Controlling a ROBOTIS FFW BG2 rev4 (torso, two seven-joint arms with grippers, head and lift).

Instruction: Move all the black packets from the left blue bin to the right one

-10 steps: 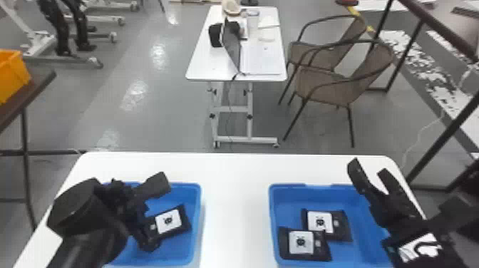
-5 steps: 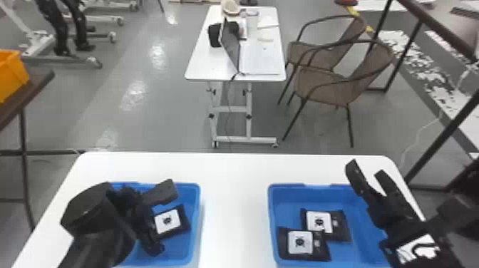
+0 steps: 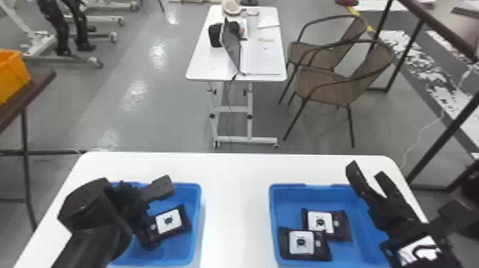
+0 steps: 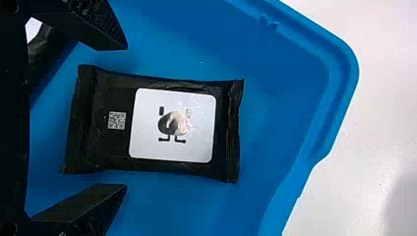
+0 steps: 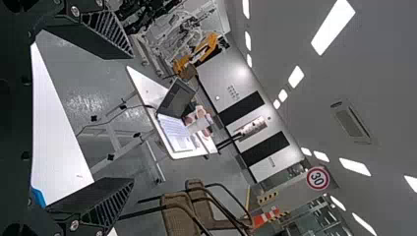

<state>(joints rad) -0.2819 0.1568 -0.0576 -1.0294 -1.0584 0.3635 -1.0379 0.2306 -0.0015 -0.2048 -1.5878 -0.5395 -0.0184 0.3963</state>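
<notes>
Over the left blue bin hangs my left gripper, its fingers apart above a black packet lying flat there. In the left wrist view the open left gripper has one finger on each side of the packet, near its end with the small code, not closed on it. Two black packets lie in the right blue bin, one partly overlapping the other. My right gripper is parked over that bin's far right side; in the right wrist view the right gripper is open and holds nothing.
Both bins stand on a white table, with bare tabletop between them. Beyond it are a small white desk with a laptop, and brown chairs. An orange crate rests on a dark table at the left.
My left arm has shifted slightly to the right and its gripper has turned a little over the left bin. The right arm and the packets look nearly unmoved.
</notes>
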